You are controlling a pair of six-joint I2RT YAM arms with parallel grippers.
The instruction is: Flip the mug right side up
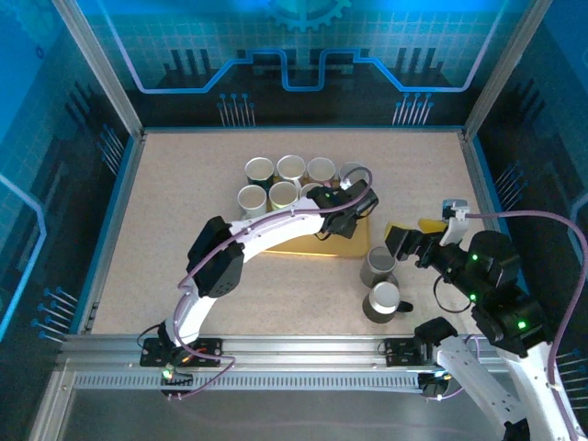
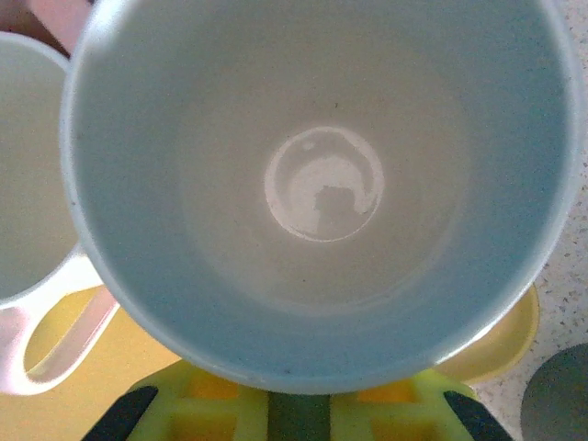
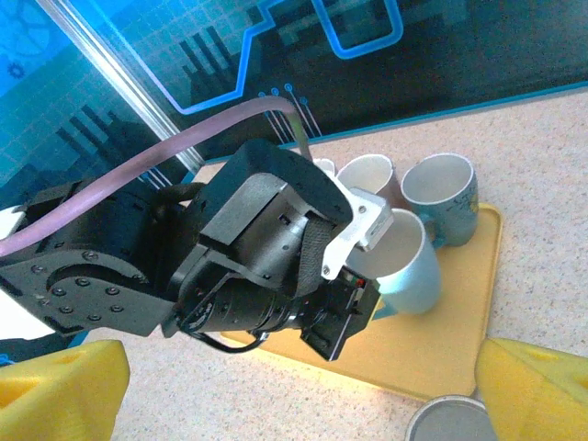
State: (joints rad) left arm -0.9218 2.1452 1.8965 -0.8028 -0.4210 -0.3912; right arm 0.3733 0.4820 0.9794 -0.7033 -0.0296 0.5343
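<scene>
Left jaws closed on handle of blue mug [image 2: 322, 184]: round, glossy ceramic, white inside, mouth up, at right end of tray [image 3: 459, 303]. Tray flat yellow plastic with rounded corners, on speckled desk [image 1: 165, 230]. Six pale mugs [image 1: 291, 167] counted upright in two rows. Beside tray, far grey mug [image 1: 378, 266] base up, near grey mug [image 1: 382, 301] mouth up. Right jaws wide open, empty.

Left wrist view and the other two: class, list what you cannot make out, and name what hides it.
- Left wrist view: the light-blue mug sits so close that its rim hides its outer wall and the handle.
- Top view: the left gripper covers that mug.
- Right wrist view: the bottom edge cuts the grey mug; upright or upside down, unclear.
</scene>
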